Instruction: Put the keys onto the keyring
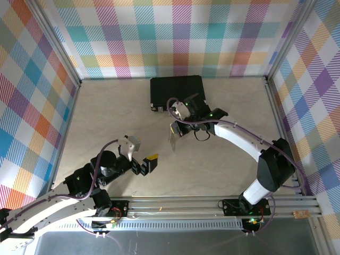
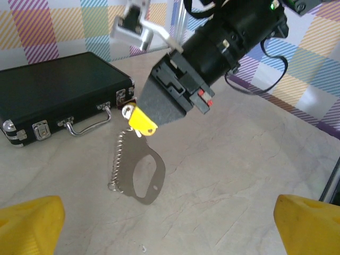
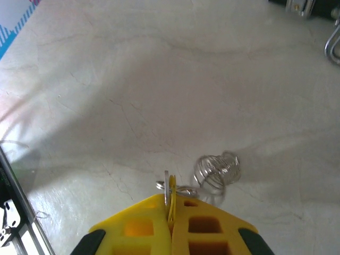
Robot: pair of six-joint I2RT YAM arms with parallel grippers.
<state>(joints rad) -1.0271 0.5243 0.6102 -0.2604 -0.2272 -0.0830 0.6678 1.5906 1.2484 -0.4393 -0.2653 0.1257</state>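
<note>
Just in front of the black case [image 2: 58, 87], your yellow-headed key [image 2: 141, 121] sits clenched in the right pincer [image 3: 170, 204], above the tabletop [image 2: 228, 175], with the silvery keyring [image 2: 139, 175] dangling beneath it. Your left pincer [image 1: 149, 163] hovers nearby, released, its yellow fingertips [image 2: 32, 226] spread wide apart.

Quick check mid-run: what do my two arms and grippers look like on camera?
The left arm and right arm share a build: white tube links between black joint housings, purple cables along them, small green lights at joints. The left gripper and right gripper are black with blocky yellow fingertips.
</note>
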